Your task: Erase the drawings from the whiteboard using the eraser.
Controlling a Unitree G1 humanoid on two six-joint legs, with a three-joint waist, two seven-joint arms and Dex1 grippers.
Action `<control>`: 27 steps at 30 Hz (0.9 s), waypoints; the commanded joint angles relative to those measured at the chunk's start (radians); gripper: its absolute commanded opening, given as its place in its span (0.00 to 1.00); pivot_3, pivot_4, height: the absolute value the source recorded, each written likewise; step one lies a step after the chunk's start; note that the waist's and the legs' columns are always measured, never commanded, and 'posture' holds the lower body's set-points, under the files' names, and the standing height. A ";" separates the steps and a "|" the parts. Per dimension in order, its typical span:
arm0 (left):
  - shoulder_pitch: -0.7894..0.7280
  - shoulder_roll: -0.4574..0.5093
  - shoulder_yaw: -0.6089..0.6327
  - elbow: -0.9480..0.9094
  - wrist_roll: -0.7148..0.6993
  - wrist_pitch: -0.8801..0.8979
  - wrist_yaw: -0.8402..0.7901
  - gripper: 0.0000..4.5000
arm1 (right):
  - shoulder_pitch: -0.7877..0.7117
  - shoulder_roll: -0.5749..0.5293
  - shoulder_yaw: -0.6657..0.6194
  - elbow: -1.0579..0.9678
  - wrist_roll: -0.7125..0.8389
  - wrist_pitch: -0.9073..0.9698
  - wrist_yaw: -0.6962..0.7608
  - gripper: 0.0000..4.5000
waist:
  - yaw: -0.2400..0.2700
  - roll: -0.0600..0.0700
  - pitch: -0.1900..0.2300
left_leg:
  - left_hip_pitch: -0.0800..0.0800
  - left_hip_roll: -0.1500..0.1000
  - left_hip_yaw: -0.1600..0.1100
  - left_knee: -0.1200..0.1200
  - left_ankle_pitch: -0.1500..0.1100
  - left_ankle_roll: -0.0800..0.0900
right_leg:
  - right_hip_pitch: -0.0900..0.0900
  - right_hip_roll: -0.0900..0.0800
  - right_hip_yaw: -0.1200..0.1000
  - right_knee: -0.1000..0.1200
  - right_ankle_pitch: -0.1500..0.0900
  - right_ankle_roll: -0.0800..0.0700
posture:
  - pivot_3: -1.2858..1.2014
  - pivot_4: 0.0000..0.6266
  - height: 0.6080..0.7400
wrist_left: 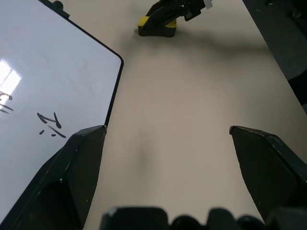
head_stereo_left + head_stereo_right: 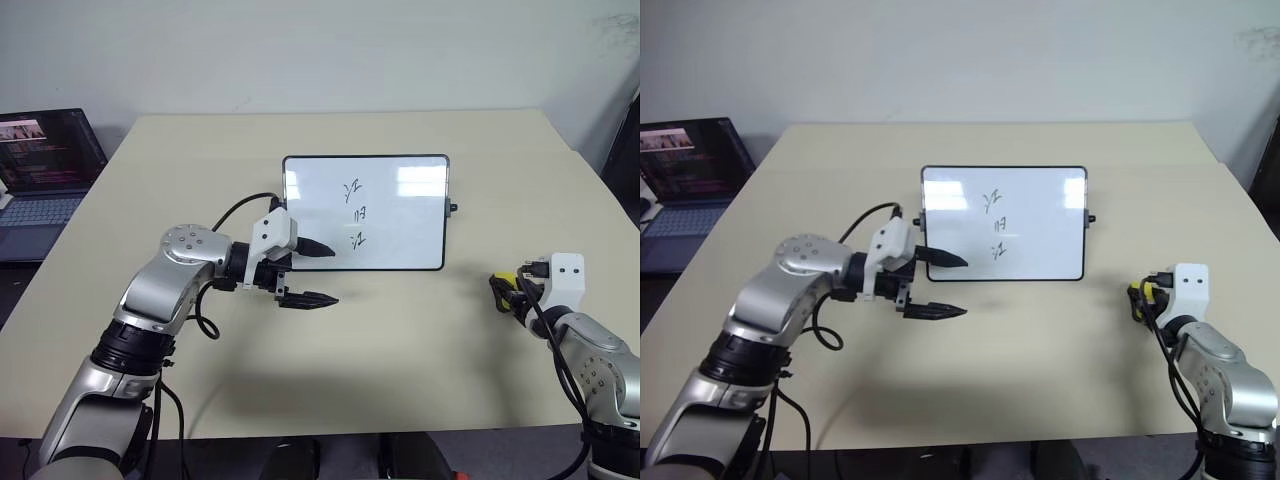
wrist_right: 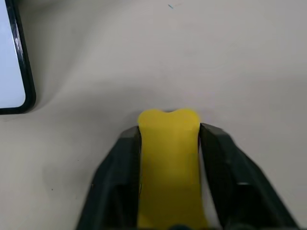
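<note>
The whiteboard point(image 2: 400, 215) stands in the middle of the table point(image 2: 400, 350), and the job on it has not started yet. All three drawings point(image 2: 355, 213) are on the board, one under the other, dark and not rubbed at all. The rest of the board is clean and white. The eraser point(image 3: 169, 163) is off to the right of the whiteboard, well apart from it, down low by the table top. The right gripper point(image 3: 169, 139) has its two black fingers squeezed tight on the yellow eraser, one on each side, so the grab looks done. The pictures do not make it clear whether the eraser is lifted or touching the table. The left gripper point(image 2: 318, 273) sits at the whiteboard's left edge, near the bottom corner, with its fingers spread wide and nothing between them. One finger reaches over the board close to the lowest drawing. It may be there to hold the board steady. What is left is most of the job: carry the eraser over to the whiteboard and wipe away each drawing.
</note>
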 commanded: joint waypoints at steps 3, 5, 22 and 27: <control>0.007 0.013 0.033 -0.041 -0.002 -0.010 0.012 1.00 | -0.005 0.001 -0.002 -0.015 -0.011 -0.009 0.006 0.22 | 0.000 0.000 0.000 | 0.000 0.000 0.000 0.000 0.000 0.000 | 0.000 0.000 0.000 0.000 0.000 0.000 | 0.52 0.24 1.00; 0.011 0.012 0.038 -0.044 -0.004 -0.004 0.022 1.00 | -0.004 0.002 -0.002 -0.017 -0.013 -0.009 0.007 0.22 | 0.000 0.000 0.000 | 0.000 0.000 0.000 0.000 0.000 0.000 | 0.000 0.000 0.000 0.001 0.000 0.000 | 0.52 0.24 1.00; -0.091 0.030 0.141 0.014 0.073 0.173 0.336 1.00 | -0.165 -0.068 0.304 -0.268 -0.146 -0.252 0.168 0.22 | -0.010 -0.002 0.000 | 0.000 -0.001 0.006 0.004 0.000 0.001 | -0.008 0.000 0.002 0.013 0.000 0.000 | 0.52 0.24 1.00; -0.109 0.026 0.147 0.034 0.088 0.186 0.368 1.00 | -0.411 -0.010 0.475 -0.043 -0.300 -0.322 0.158 0.22 | -0.010 -0.002 0.000 | -0.002 -0.001 0.005 0.005 0.002 -0.001 | -0.010 0.000 0.002 0.014 0.001 -0.001 | 0.52 0.24 1.00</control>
